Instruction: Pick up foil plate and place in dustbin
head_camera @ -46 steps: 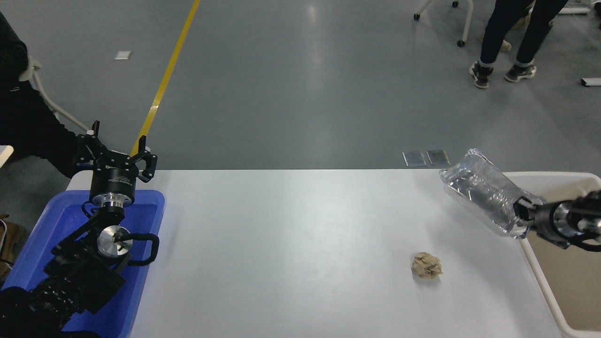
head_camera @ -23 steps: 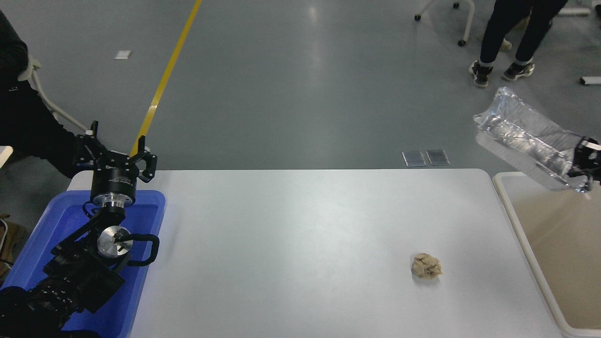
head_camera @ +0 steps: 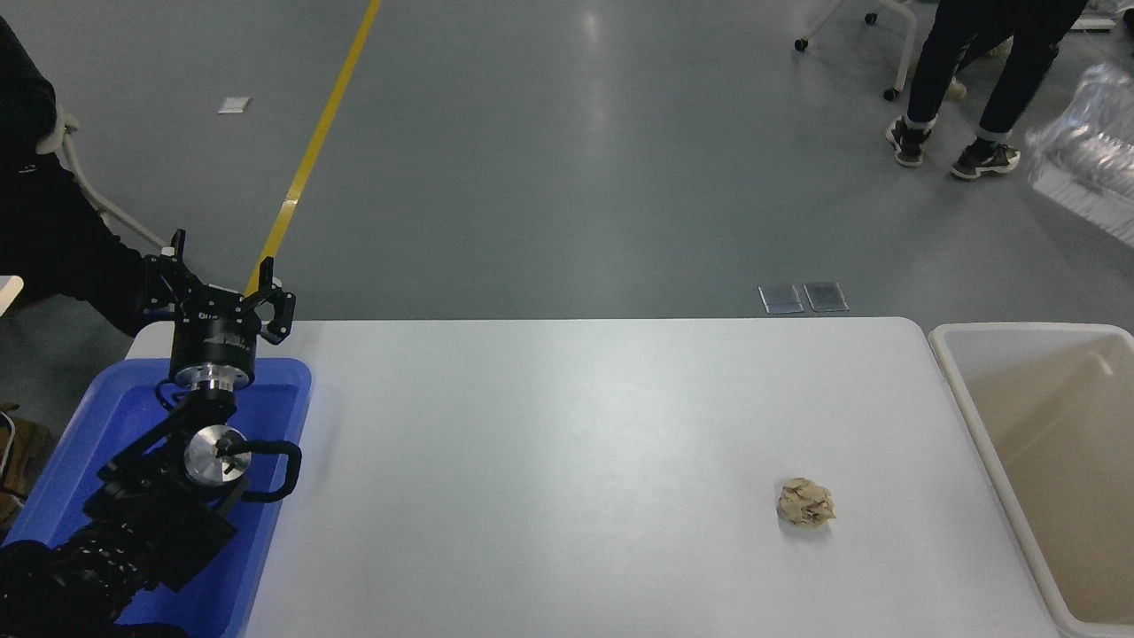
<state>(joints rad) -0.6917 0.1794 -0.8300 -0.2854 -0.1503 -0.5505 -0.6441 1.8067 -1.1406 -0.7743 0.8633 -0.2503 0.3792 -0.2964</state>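
Observation:
The foil plate (head_camera: 1086, 159) shows as a blurred, shiny silver tray at the picture's right edge. It is up in the air, beyond and above the far end of the dustbin (head_camera: 1028, 329). What holds it is outside the picture, and my right gripper and arm are out of view. The dustbin is a cream bin with a thick white rim beside the table's right end, and nothing shows inside it. My left gripper (head_camera: 221, 276) is parked open and empty at the lower left.
A small crumpled brown paper ball (head_camera: 805, 503) lies on the white table (head_camera: 567, 443) at the right of middle. A blue tray (head_camera: 266, 496) sits under my left arm. A person's dark sleeve (head_camera: 53, 239) is at the far left. Another person's legs (head_camera: 961, 80) stand at the top right.
The foil plate has risen and moved right, from the table's right edge to high above the bin. My right gripper has gone out of the picture. The left arm has not moved.

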